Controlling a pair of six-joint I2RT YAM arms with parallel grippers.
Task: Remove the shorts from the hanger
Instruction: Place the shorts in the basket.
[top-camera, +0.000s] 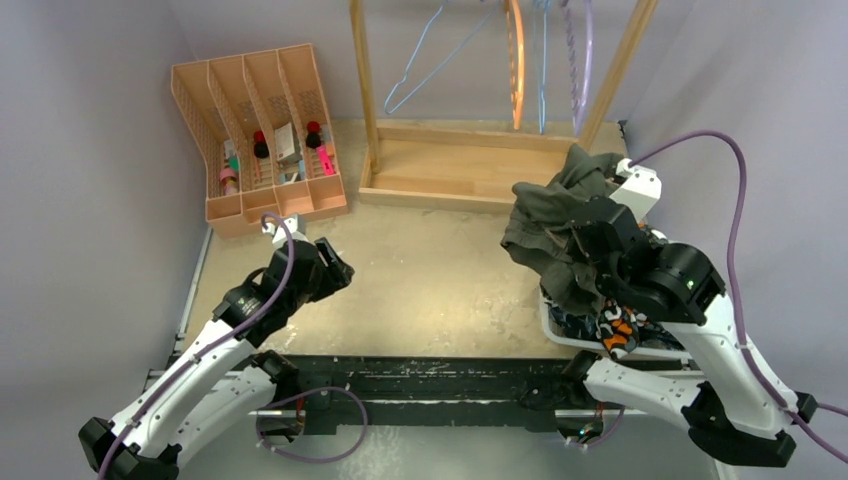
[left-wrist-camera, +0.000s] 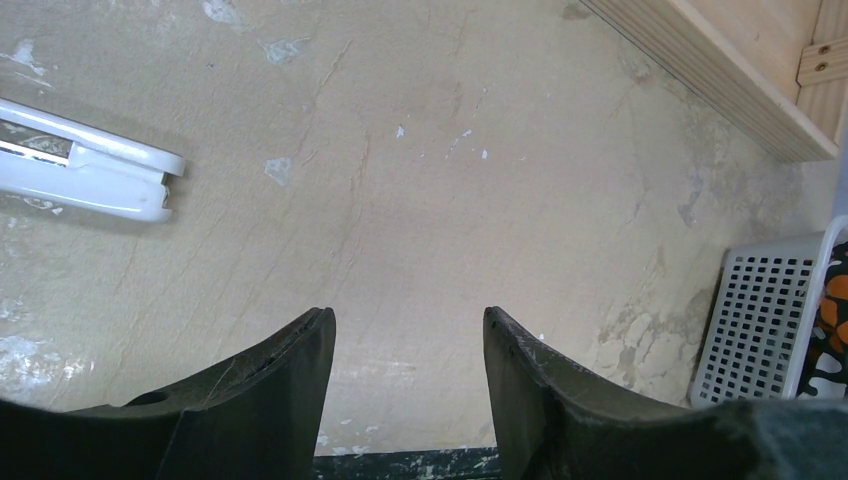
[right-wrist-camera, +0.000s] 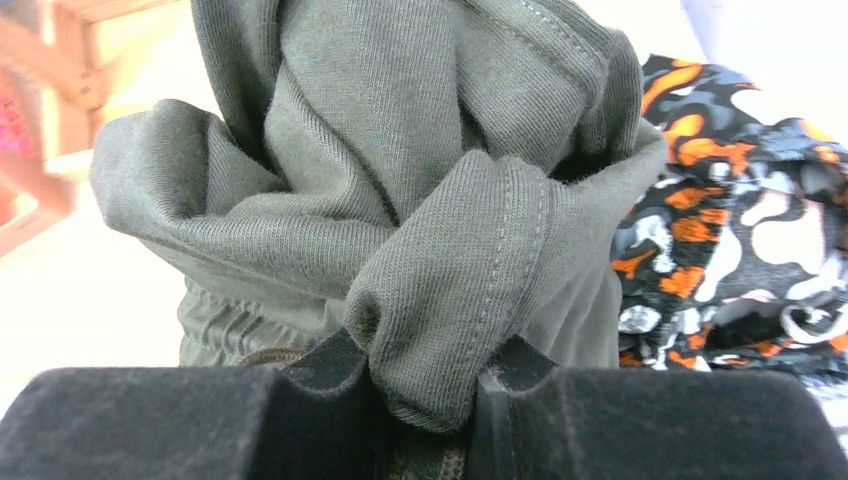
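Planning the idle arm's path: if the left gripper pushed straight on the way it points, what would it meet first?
Probably the bare tabletop: the open left gripper looks down on it, with the white basket off to the side. Depth is unclear.

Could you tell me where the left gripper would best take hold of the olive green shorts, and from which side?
Probably the loose hanging bulk of the olive green shorts, on the side facing the left gripper, which is open; come at it from the left. The right gripper is shut on a bunched fold farther right, so that drooping side is free.
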